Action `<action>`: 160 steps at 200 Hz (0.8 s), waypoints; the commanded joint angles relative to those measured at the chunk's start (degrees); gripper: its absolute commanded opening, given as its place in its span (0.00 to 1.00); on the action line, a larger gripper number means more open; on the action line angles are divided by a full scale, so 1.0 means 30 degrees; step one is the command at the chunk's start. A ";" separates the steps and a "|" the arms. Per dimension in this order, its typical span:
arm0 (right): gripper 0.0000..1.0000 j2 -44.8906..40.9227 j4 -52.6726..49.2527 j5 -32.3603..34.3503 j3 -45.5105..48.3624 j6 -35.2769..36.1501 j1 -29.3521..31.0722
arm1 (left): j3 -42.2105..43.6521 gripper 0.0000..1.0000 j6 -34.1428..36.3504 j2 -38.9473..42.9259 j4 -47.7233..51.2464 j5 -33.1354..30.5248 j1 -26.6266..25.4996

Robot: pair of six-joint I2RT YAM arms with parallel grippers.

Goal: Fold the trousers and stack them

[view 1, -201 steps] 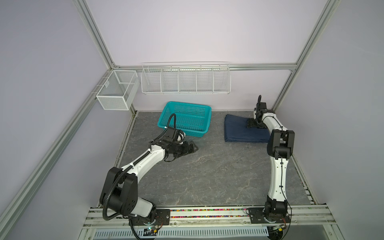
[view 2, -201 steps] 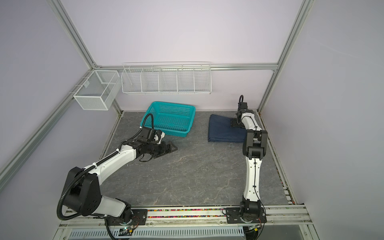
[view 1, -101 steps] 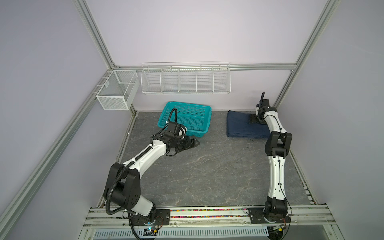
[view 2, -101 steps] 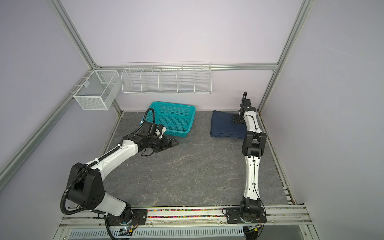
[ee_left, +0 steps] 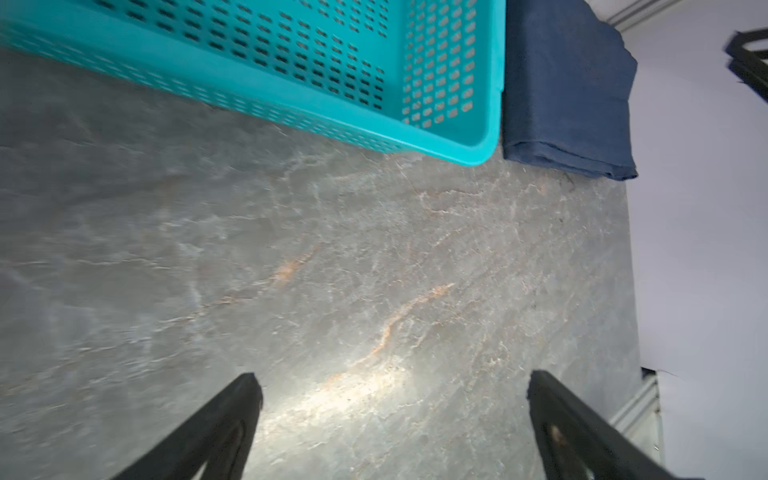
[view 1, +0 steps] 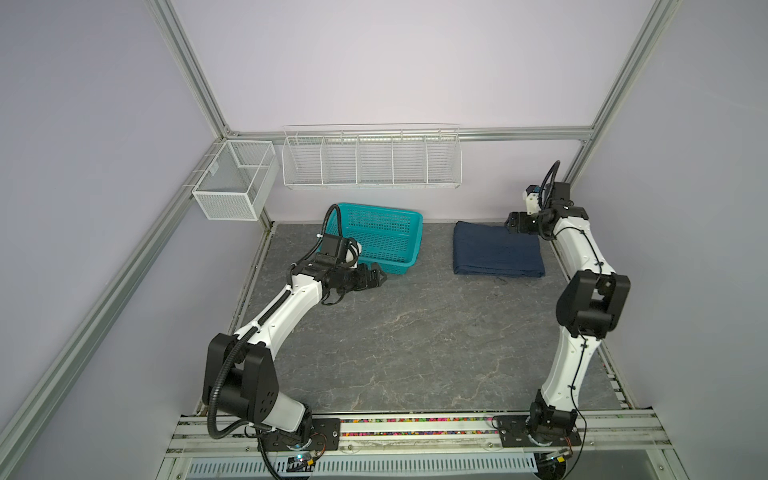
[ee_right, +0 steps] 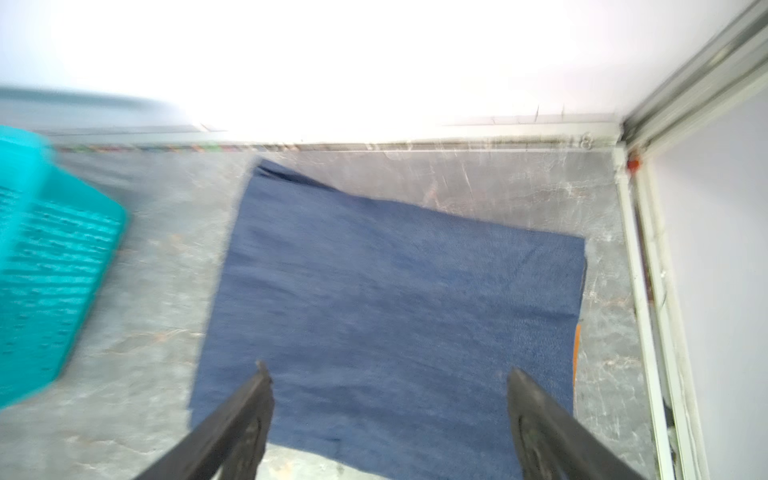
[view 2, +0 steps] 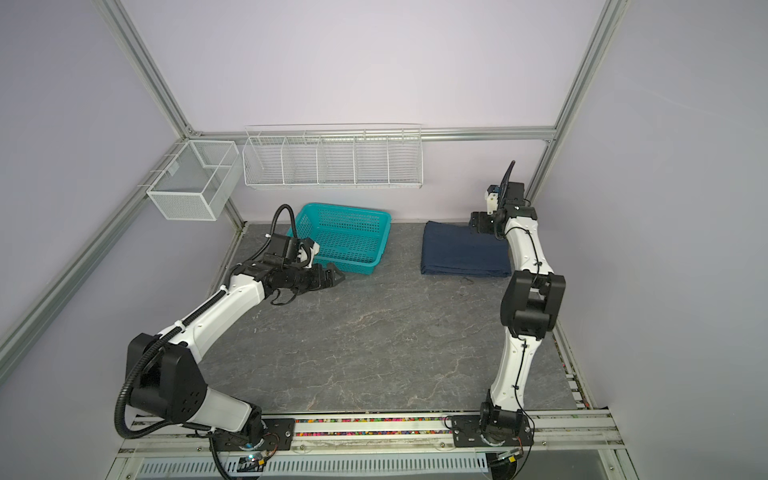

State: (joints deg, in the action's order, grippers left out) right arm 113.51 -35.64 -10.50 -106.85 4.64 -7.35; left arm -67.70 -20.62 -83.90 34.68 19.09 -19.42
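The trousers lie folded into a flat dark navy rectangle at the back right of the grey table, also visible in the wrist views. My right gripper hovers open over their far edge near the rear right corner, with nothing between its fingers. My left gripper is open and empty, high over bare table just in front of the teal basket.
The teal basket is empty and stands against the back wall, left of the trousers. A white wire rack hangs on the back wall and a white mesh box on the left frame rail. Aluminium posts close the corners.
My right gripper has risen almost straight up, and the folded trousers ended a little further right. My left gripper has moved slightly closer to the basket.
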 commanded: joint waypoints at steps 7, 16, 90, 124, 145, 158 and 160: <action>0.89 -0.4711 0.4609 -0.1260 0.7204 -0.0233 0.0016 | 0.1623 1.00 0.2427 0.2297 0.0257 -0.4003 0.0879; 0.89 -0.6173 0.5671 -0.1209 0.9417 -0.0172 0.0035 | 0.2546 0.99 0.3067 0.2915 -0.0544 -0.4901 0.1207; 0.88 -1.2592 1.6237 0.3784 2.3586 -0.1382 0.2965 | 1.1849 0.99 0.5115 0.6198 -1.1395 -0.9473 0.4217; 0.88 -1.1404 2.1254 0.5274 2.6013 -0.0982 0.3339 | 1.4963 0.99 0.6296 0.5180 -1.8664 -0.9881 0.4247; 0.89 -1.0368 2.4341 0.6449 2.6685 -0.0430 0.3226 | 1.4606 0.99 0.6751 0.4101 -2.0033 -0.9960 0.4247; 0.89 -0.9744 2.5323 0.6044 2.6975 -0.0466 0.3057 | 1.4649 0.99 0.7306 0.3356 -2.1482 -0.9728 0.4247; 0.88 -0.9648 2.5707 0.6019 2.7171 -0.0457 0.3050 | 1.4677 0.99 0.7363 0.3247 -2.1803 -0.9717 0.4247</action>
State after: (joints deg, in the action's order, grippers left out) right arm 81.82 26.04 4.82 -27.53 1.65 2.26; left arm -22.98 -2.96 -71.37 -15.11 -9.30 -6.90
